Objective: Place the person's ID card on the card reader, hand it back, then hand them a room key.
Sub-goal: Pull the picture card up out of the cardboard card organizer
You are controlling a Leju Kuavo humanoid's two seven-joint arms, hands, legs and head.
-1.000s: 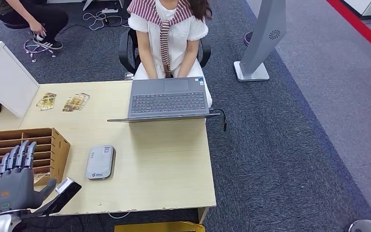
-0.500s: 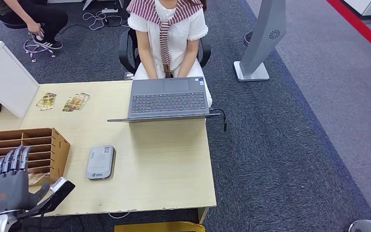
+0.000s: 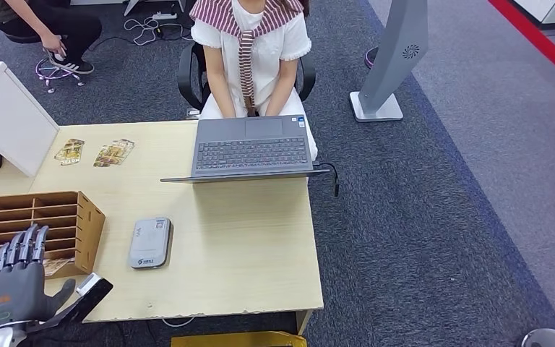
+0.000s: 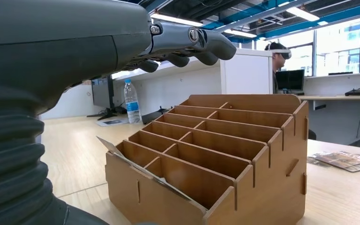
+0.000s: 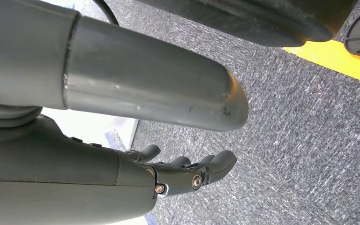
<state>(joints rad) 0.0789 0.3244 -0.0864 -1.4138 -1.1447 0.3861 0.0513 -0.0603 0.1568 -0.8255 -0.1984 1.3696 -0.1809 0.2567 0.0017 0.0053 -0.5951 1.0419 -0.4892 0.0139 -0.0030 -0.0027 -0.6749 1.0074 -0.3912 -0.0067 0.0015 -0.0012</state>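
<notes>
- While the left robot hand (image 3: 16, 285) hovered at the near left corner of the surface (image 3: 246, 238), its fingers (image 3: 23, 244) were stretched out straight and apart, holding nothing — released.
- From the left wrist view the same left robot hand (image 4: 183, 44) sat above and just in front of the wooden card rack (image 4: 225, 159), not touching it.
- That wooden card rack (image 3: 43, 231) stood at the left side of the surface, its slots open toward the robot; one thin card (image 4: 145, 171) leaned tilted in the nearest slot, and I could not tell whether it was a room key.
- A grey card reader (image 3: 150, 242) lay flat just beside the rack on its right, with nothing resting on top of it; whether the ID card was anywhere in the pictures I could not tell.
- Two printed leaflets (image 3: 94, 152) lay side by side toward the far left of the surface, well apart from the reader.
- An open laptop (image 3: 251, 148) sat at the far edge, its keyboard facing away from the robot.
- Behind the laptop a person (image 3: 249, 50) in a white top sat in a black chair with both hands in the lap.
- The right robot hand (image 5: 187, 173) hung over grey carpet (image 5: 300, 140) — its fingers gently curved and apart, gripping nothing, so it too was released.
- A white partition (image 3: 7, 116) stood at the far left edge of the surface.
</notes>
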